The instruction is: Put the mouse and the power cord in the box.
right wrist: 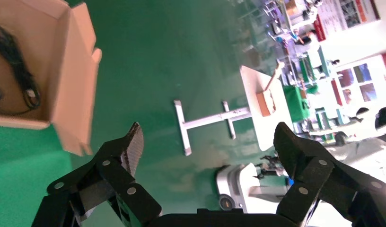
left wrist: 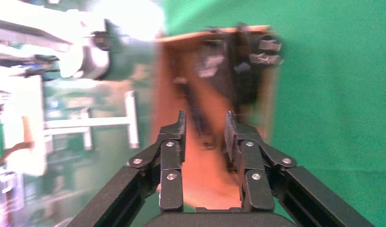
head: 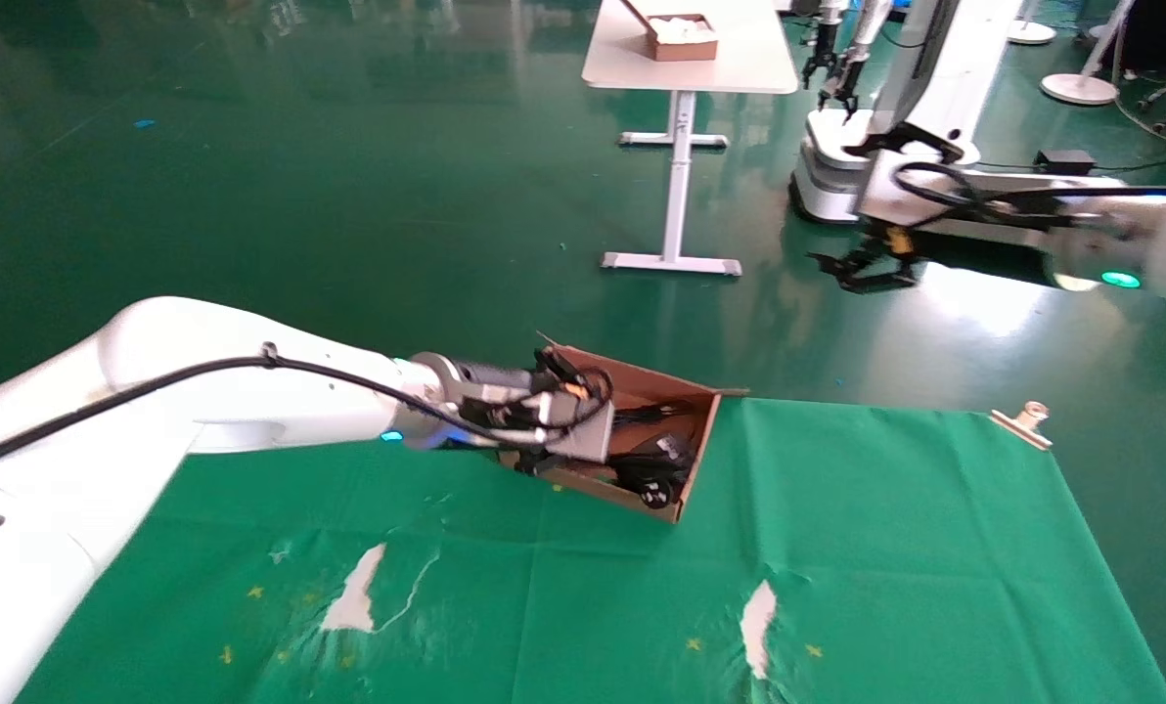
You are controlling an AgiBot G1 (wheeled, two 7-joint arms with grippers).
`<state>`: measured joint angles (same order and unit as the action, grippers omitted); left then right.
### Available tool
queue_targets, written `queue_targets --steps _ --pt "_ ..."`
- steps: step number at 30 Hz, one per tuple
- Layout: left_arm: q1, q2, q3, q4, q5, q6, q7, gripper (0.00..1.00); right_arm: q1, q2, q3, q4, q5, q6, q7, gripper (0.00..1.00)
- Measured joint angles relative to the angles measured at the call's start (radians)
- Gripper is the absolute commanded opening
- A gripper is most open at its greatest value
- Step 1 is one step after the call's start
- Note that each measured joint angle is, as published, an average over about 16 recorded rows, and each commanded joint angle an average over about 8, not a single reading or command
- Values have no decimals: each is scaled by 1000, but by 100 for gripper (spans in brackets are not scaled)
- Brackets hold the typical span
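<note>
The box [head: 700, 445] is a brown cardboard tray at the far middle edge of the green cloth. Black cables fill its right end. The power cord's pronged plug [left wrist: 267, 51] lies against the end wall, also visible as the plug [head: 655, 494] in the head view. Beside it is a black lump with a pale patch, seemingly the mouse [left wrist: 209, 67]; a thin black cable [right wrist: 18, 66] trails along the floor of the box. My left gripper [left wrist: 205, 130] is open over the box's left end, holding nothing; its wrist [head: 583, 430] hides the fingers from the head. My right gripper [head: 872, 272] hangs open beyond the table.
The cloth has torn white patches [head: 358, 592] near the front. A metal clamp [head: 1023, 422] sits on the table's far right corner. Past the table is green floor with a white desk [head: 686, 68] carrying a small box, and another robot [head: 867, 127].
</note>
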<state>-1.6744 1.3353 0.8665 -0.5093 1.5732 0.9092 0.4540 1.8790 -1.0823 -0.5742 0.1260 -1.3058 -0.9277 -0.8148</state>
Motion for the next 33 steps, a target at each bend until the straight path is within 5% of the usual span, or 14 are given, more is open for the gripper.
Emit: queue_targets --steps 33 --pt "337 -407 -330 -435 -474 329 -361 100 -429 251 157 618 307 -302 534 100"
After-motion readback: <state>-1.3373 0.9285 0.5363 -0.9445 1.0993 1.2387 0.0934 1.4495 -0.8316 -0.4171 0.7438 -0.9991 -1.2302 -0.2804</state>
